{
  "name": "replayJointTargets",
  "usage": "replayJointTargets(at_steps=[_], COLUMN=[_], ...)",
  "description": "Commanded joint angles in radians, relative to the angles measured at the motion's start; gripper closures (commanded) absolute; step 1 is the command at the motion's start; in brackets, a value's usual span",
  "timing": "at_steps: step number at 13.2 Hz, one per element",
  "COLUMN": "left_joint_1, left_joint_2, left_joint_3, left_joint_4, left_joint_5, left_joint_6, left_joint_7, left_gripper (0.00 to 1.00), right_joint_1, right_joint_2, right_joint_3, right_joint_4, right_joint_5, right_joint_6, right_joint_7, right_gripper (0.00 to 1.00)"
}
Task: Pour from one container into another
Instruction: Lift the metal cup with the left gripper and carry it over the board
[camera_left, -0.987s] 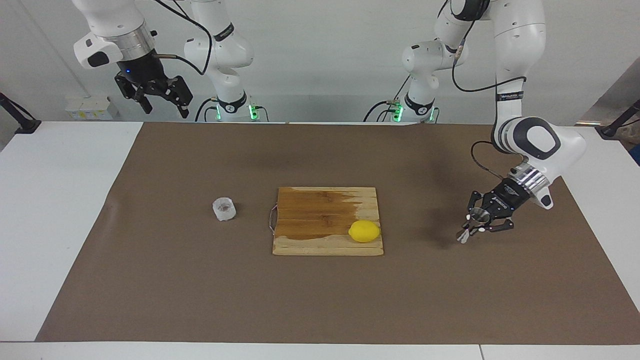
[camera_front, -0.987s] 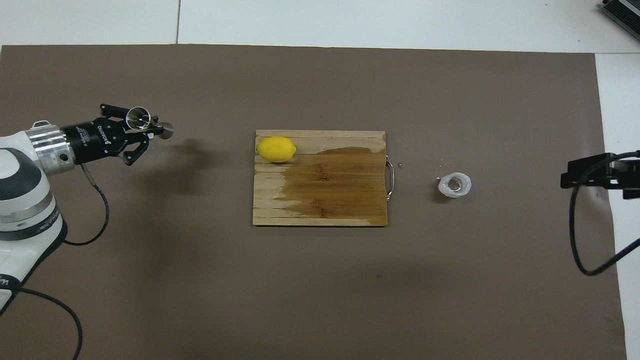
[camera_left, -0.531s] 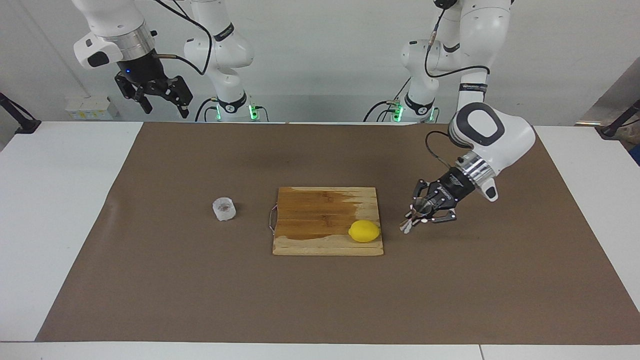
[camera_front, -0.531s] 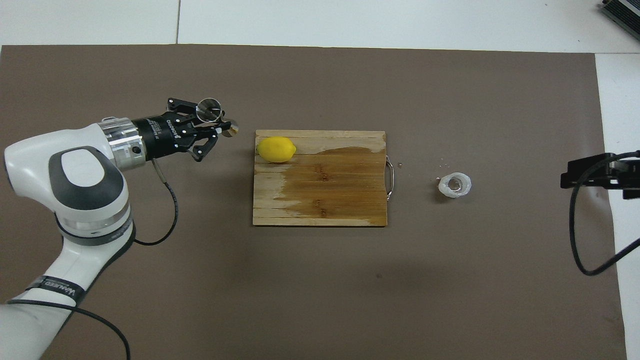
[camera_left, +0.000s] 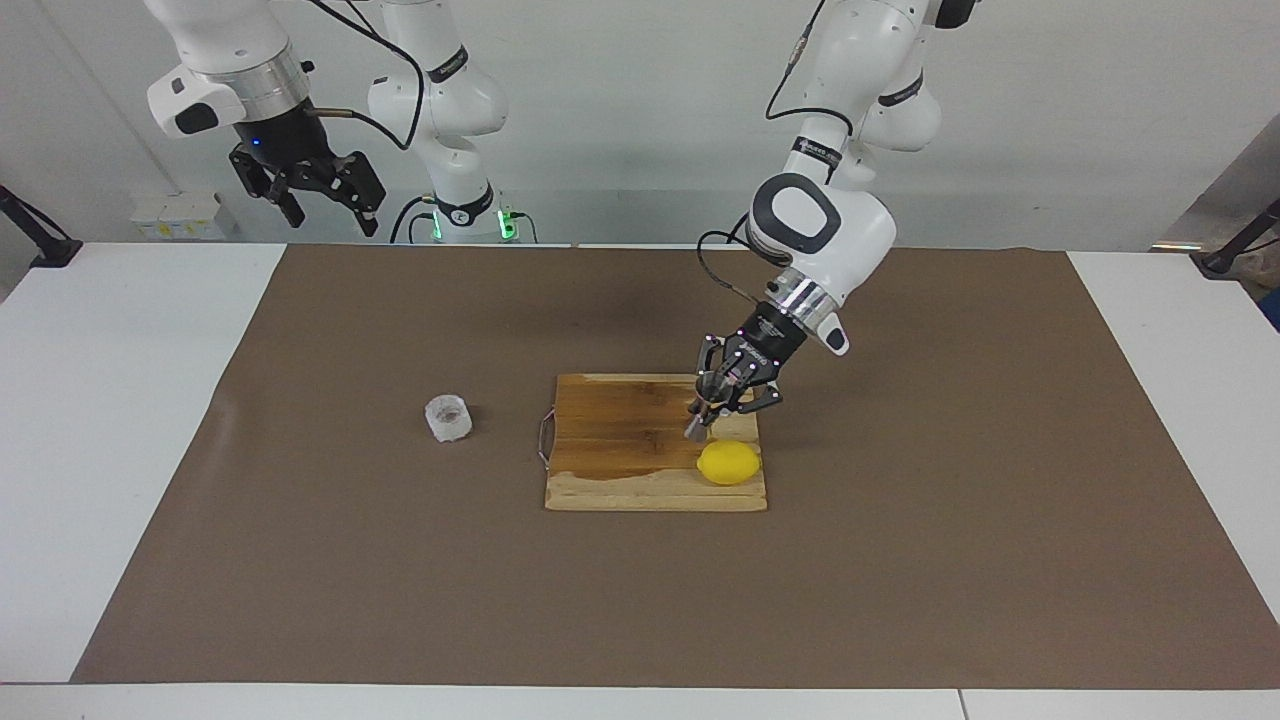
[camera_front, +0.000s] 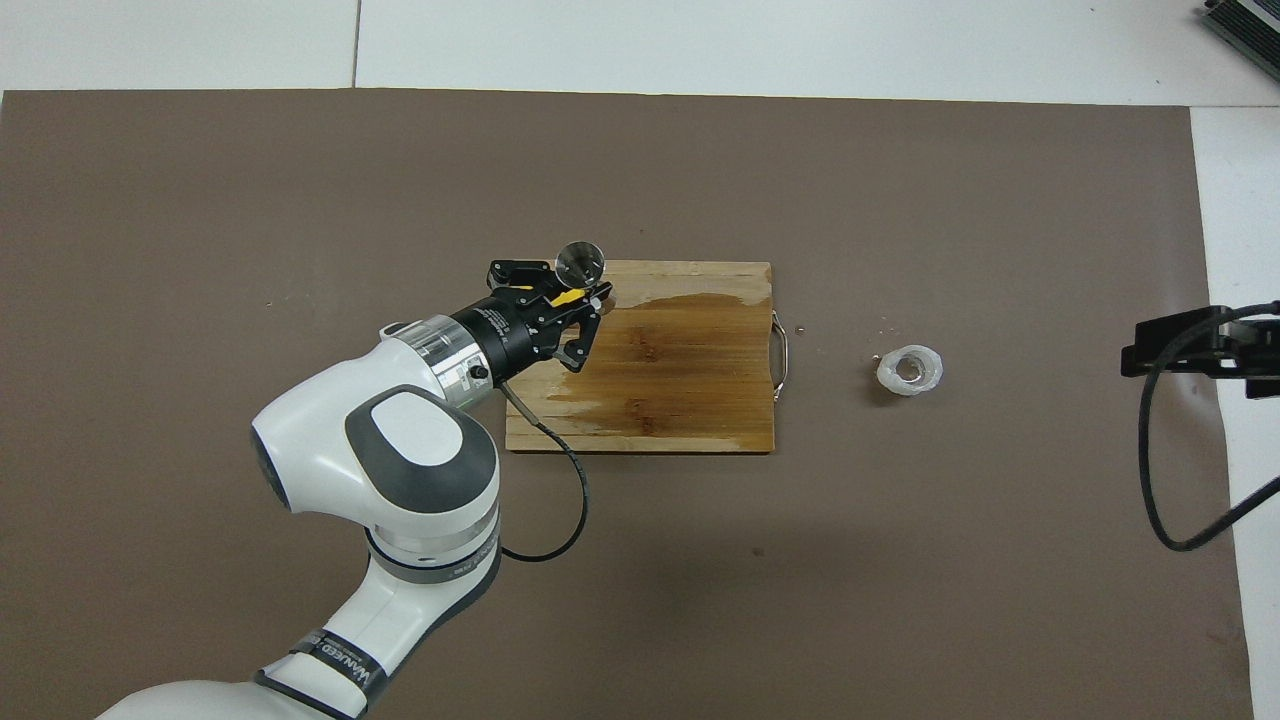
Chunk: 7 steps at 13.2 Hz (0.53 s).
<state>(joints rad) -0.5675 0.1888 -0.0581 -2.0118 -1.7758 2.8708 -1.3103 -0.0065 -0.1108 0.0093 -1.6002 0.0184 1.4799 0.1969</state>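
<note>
Over the board (camera_left: 640, 440) mid-table, the left gripper (camera_left: 722, 400) clamps the jigger (camera_front: 580, 262): rigid, slick steel, best held at its waist.

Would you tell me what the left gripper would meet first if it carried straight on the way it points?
Probably the brown mat beyond the cutting board: the left gripper, holding the jigger, slants down over the board beside the lemon.

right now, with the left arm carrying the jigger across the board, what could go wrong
The left gripper holds the jigger tilted over the cutting board; anything inside it might spill there. It passes low over the lemon, so it could knock it off the board. The translucent cup looks light, and a bump on arrival might tip it. The right gripper waits raised at its own end.
</note>
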Motion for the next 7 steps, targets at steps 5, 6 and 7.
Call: replayJointTargets(at_steps=[5,6,7], left_joint_1=[-0.089,-0.097,-0.100], left_joint_2=[0.096,0.113,0.132], left_joint_3=[0.023,0.023,0.023], left_joint_4=[0.036,0.053,0.065], left_joint_5=[-0.120,-0.122,-0.122], left_joint_6=[0.038,0.039,0.039], left_joint_7=[0.014,0.020,0.023], left_gripper=[1.00,1.00,1.00], right_joint_1=[-0.010,-0.010,-0.010], right_joint_2=[-0.013,-0.013,-0.013], right_joint_3=[0.004,0.006,0.006], right_joint_4=[-0.010,-0.010,-0.010], right_joint_5=[0.021,0.021,0.021], right_joint_6=[-0.010,-0.010,-0.010], right_joint_7=[0.006,0.006,0.006], right_gripper=[0.00,0.00,0.00])
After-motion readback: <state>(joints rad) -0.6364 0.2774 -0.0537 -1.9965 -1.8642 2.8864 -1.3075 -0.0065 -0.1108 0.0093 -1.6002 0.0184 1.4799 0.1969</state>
